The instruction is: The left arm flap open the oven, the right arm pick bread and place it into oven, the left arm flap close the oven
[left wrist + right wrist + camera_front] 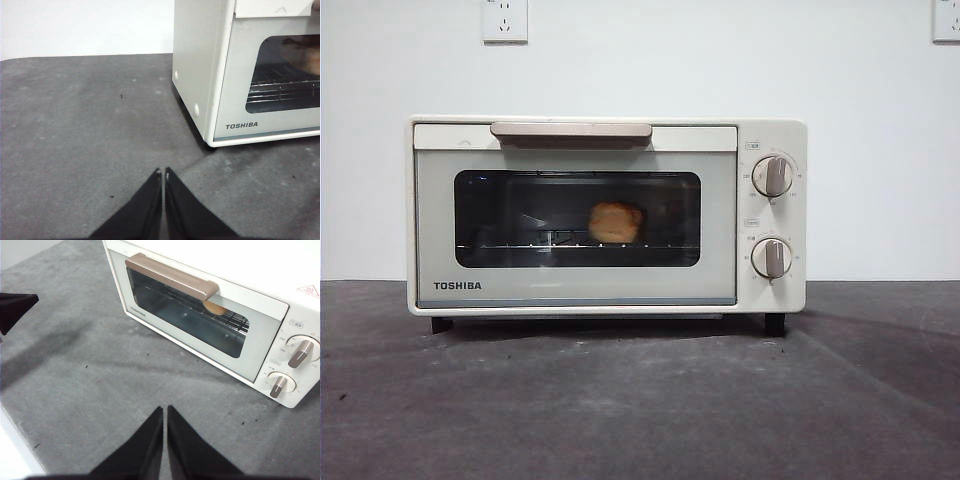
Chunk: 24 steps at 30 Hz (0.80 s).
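Note:
The cream-white TOSHIBA oven [606, 215] stands on the dark table with its door shut and the beige handle [571, 131] at the top. Through the dark glass the golden bread [616, 222] rests on the wire rack inside. In the left wrist view the oven [235, 90] stands a little way from my left gripper [163, 172], which is shut and empty above the table. My right gripper [165, 410] is also shut and empty, hovering in front of the oven [210, 305]; a sliver of bread [215, 307] shows behind the handle. Neither gripper appears in the front view.
The grey tabletop [640, 400] spreads in front of the oven. Two knobs [772, 176] sit on the oven's right panel. A white wall with sockets [505, 20] stands behind. A black tip of the other arm [15, 307] shows in the right wrist view.

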Each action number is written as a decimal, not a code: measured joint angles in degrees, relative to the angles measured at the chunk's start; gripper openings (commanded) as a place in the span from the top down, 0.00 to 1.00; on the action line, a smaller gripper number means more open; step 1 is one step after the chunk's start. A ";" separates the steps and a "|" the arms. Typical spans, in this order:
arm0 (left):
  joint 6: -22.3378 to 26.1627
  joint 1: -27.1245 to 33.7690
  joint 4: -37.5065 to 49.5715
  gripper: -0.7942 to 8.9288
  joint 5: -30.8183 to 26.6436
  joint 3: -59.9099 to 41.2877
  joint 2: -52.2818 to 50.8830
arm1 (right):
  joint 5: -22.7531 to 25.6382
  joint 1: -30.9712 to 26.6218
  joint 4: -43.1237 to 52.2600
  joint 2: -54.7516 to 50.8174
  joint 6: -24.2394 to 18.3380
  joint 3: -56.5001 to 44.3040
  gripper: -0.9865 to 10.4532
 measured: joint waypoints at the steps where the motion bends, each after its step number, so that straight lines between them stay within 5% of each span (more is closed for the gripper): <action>1: -0.24 0.00 0.00 0.90 0.00 0.00 0.00 | 0.00 0.00 0.00 0.00 0.00 0.00 0.91; 24: -0.46 0.00 0.00 0.90 -0.02 0.00 0.00 | 2.82 -3.15 1.33 -2.14 -1.29 -0.42 0.91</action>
